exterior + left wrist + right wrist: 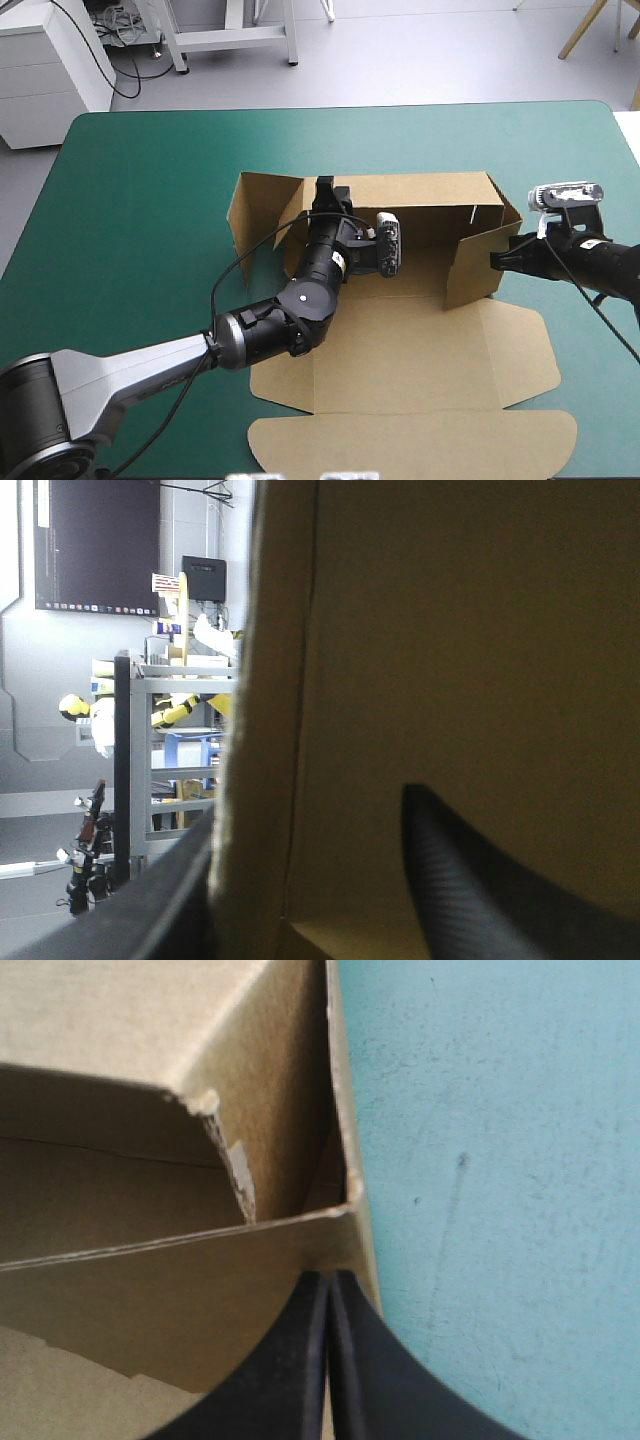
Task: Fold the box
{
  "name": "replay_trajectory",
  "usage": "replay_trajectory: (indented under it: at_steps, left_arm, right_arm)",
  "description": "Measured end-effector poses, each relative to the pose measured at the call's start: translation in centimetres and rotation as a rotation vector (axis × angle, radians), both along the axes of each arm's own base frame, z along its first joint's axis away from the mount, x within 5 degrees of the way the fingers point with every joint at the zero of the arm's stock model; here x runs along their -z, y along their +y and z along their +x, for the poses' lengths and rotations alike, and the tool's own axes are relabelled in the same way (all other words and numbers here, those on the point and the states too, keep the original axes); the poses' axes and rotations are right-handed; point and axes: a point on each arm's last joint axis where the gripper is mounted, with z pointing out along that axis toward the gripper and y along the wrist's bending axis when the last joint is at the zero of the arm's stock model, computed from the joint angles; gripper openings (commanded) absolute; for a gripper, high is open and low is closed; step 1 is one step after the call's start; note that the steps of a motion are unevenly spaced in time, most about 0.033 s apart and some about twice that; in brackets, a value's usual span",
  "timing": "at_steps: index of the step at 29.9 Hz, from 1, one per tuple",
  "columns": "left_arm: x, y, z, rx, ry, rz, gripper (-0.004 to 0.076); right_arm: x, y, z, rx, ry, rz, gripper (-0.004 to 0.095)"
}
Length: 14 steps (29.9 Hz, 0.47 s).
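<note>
While the box (400, 340) sits half-raised mid-surface (130, 200), the left tool (325, 192) straddles its rear wall (420, 190), fingers apart, and the right tool (495, 261), closed and empty, props the right wall (470, 268). If that prop slips, the wall would likely flop outward.

Box (400, 340) plain brown thru-out (no print), cover (130, 200) solid teal-green, fingers (380, 1380) black, both arms.

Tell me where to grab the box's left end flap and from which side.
Pinch the left end flap by its free upper edge, coming from above on the table's left side. It stands raised, thin edge upward, with nothing on it; the left gripper straddles the back wall.
</note>
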Motion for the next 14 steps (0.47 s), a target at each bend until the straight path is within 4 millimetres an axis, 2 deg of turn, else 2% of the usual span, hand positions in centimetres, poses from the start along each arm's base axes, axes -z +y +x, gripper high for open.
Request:
replay_trajectory:
  at_steps: [2, 8, 14]
  left_arm:
    - [-0.2, -0.1, 0.0, 0.014, -0.028, 0.013, 0.0557]
    - [-0.7, -0.5, 0.2, 0.049, -0.115, 0.023, 0.0558]
    - [-0.8, -0.3, 0.3, 0.024, -0.120, -0.003, 0.0551]
  right_arm:
    - [0.3, 0.0, 0.2, 0.001, 0.011, 0.010, -0.0019]
    - [0.9, -0.1, 1.1, 0.003, 0.045, 0.025, -0.0019]
    - [-0.9, -0.1, 1.5, 0.007, 0.004, 0.037, -0.0019]
